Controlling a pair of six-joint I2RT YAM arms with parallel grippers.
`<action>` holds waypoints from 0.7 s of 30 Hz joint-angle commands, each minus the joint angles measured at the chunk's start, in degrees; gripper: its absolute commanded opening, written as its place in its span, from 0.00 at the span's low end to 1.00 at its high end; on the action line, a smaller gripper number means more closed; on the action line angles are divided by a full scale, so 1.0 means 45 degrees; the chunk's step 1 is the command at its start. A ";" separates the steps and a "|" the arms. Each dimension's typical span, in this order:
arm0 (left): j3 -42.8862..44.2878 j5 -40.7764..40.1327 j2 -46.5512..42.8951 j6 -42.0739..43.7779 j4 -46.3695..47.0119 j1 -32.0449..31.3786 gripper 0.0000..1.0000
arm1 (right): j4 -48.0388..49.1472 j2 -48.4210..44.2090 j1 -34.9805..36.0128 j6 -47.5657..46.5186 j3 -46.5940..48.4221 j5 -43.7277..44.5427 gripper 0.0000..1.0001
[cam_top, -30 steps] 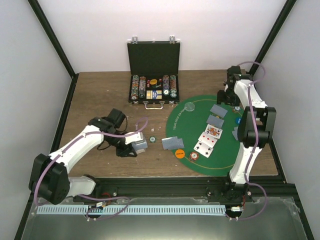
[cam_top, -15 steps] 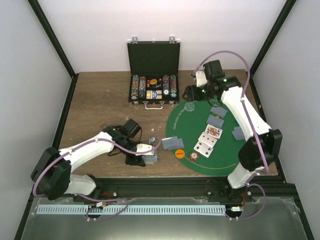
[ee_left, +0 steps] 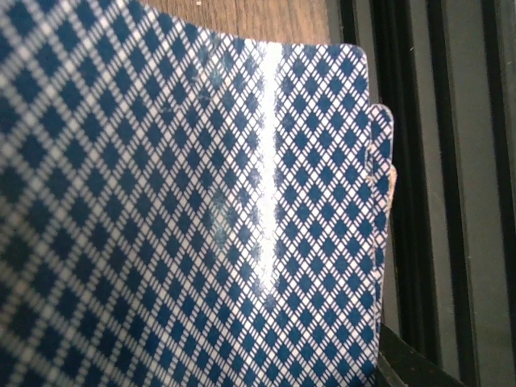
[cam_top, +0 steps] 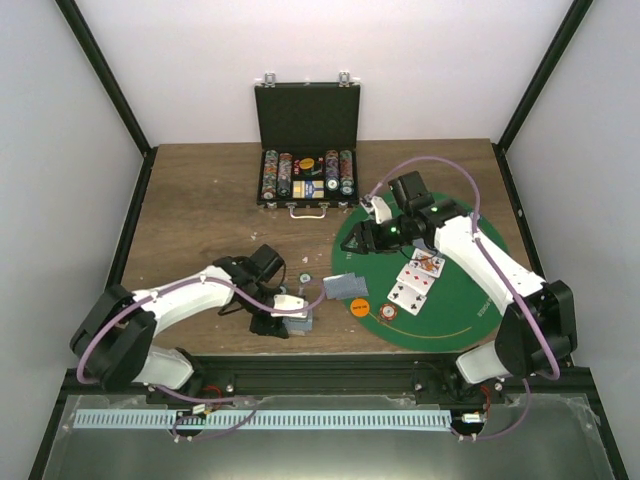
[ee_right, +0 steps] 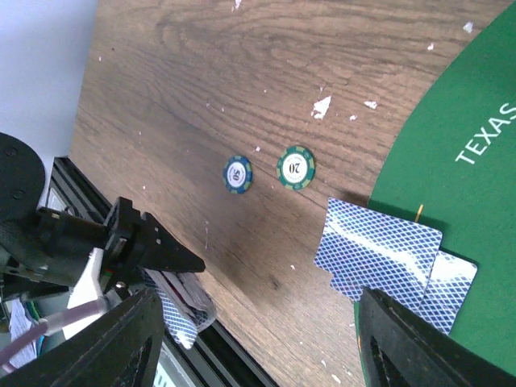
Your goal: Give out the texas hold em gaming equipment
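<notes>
My left gripper (cam_top: 288,318) is low near the table's front edge, shut on a deck of blue-backed playing cards (cam_top: 300,323). Their patterned back (ee_left: 201,201) fills the left wrist view and hides the fingers. In the right wrist view the deck (ee_right: 181,310) sits between the left gripper's black fingers (ee_right: 157,246). My right gripper (ee_right: 258,322) hovers open and empty over the left rim of the green mat (cam_top: 450,300). Below it lie two face-down cards (ee_right: 379,250) and two small chips (ee_right: 296,167) (ee_right: 237,174) on the wood.
The open black case (cam_top: 307,150) with rows of chips stands at the back. On the mat lie face-up cards (cam_top: 425,265), an orange disc (cam_top: 359,307) and a chip (cam_top: 387,314). A black rail (ee_left: 451,161) runs along the front edge beside the left gripper.
The right arm swung from the back right corner over to the mat's left side. The left gripper carried the deck toward the front edge.
</notes>
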 commanded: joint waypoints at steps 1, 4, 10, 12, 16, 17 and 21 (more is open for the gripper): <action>-0.0081 -0.0543 0.0575 0.0383 0.0661 -0.0110 0.44 | 0.0534 -0.0410 0.0192 0.0301 0.0144 0.0008 0.67; -0.0057 -0.1401 0.1058 0.0537 0.0714 -0.0172 0.47 | 0.0480 -0.0537 0.0183 0.0214 0.0129 0.0196 0.67; -0.0236 -0.2750 0.2030 0.0781 0.1004 -0.0648 0.53 | 0.0144 -0.0361 0.0183 0.0066 0.0266 0.0563 0.67; -0.0189 -0.2878 0.2273 0.0786 0.1041 -0.0656 0.55 | 0.0081 -0.0321 0.0183 0.0059 0.0362 0.0653 0.67; -0.0116 -0.2944 0.2557 0.0913 0.0740 -0.0662 0.65 | -0.0019 -0.0435 0.0188 -0.0008 0.0514 0.0742 0.67; -0.0124 -0.2997 0.2570 0.0972 0.0658 -0.0656 0.68 | -0.0030 -0.0446 0.0184 -0.0055 0.0553 0.0750 0.67; -0.0091 -0.3095 0.2297 0.1128 0.0569 -0.0643 0.83 | -0.0193 -0.0425 0.0188 -0.0184 0.0798 0.0892 0.67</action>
